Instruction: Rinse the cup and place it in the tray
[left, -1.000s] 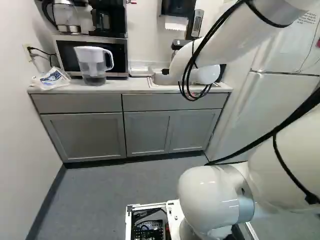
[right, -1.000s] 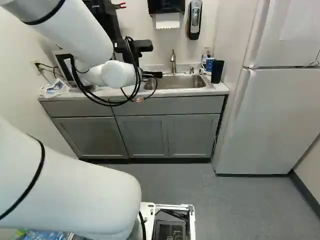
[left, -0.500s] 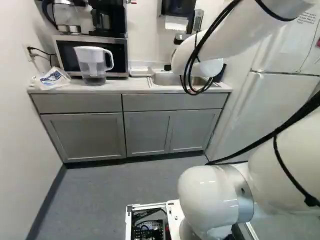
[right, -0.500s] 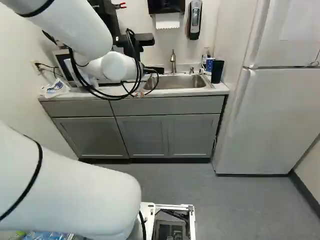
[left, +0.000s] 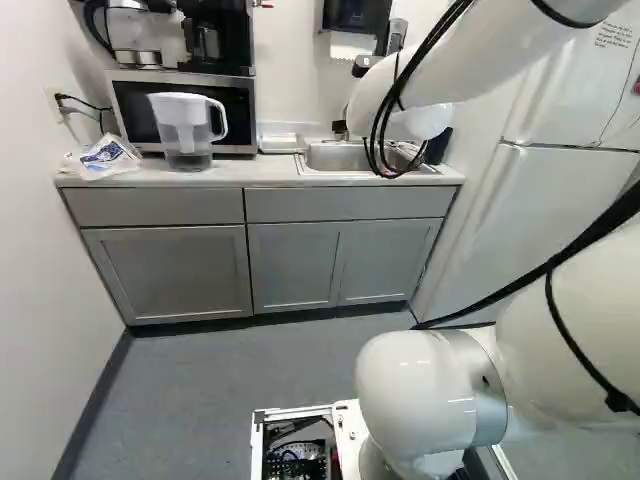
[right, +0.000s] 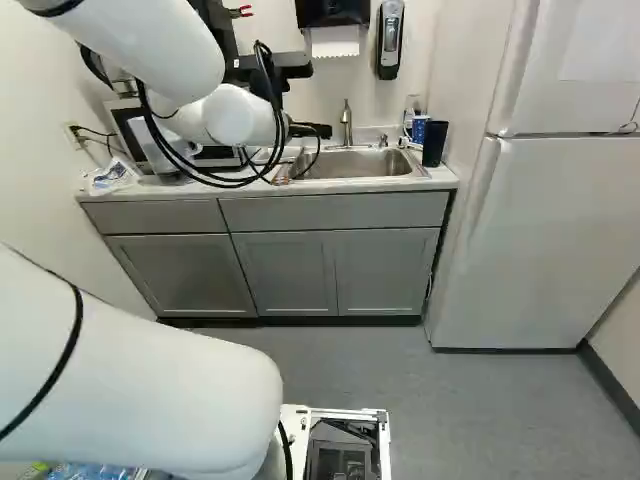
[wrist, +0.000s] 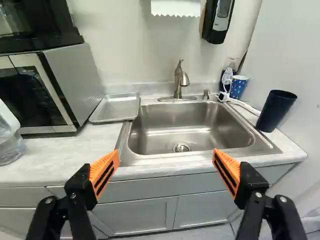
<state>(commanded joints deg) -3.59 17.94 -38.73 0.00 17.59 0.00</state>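
Gripper spread wide and empty, with the dark cup standing at the bench's right edge.
In the wrist view both fingers stand far apart with nothing held between them; the sink lies ahead of them, set in the bench, its tap rising at the bench's back edge. The cup is upright, just beside the sink's right rim, mouth up. A spotted cup stands near the bench's back right corner, next to a bottle. The tray lies flat on the other side of the sink, towards the back edge, between sink and microwave. In the left base view, a pitcher stands in front of the microwave.
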